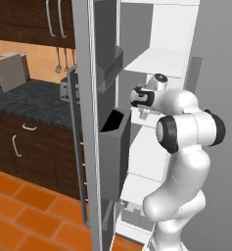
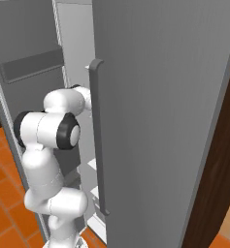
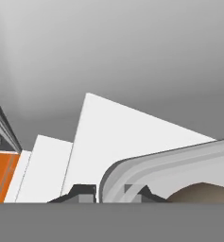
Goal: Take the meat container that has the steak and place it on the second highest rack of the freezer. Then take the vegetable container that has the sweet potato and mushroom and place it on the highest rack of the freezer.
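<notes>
One pale grey rigid plastic tray (image 3: 179,163), a tan lump inside, sits clamped by its rim in my gripper (image 3: 111,193) over a white freezer shelf (image 3: 118,137); stiff, light, tip-prone, I reckon.

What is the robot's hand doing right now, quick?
Gripper: shut on the rim of a container inside the freezer.

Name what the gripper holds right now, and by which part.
The gripper is shut on the rim of a grey container, its fingers straddling the edge; something tan lies inside.
</notes>
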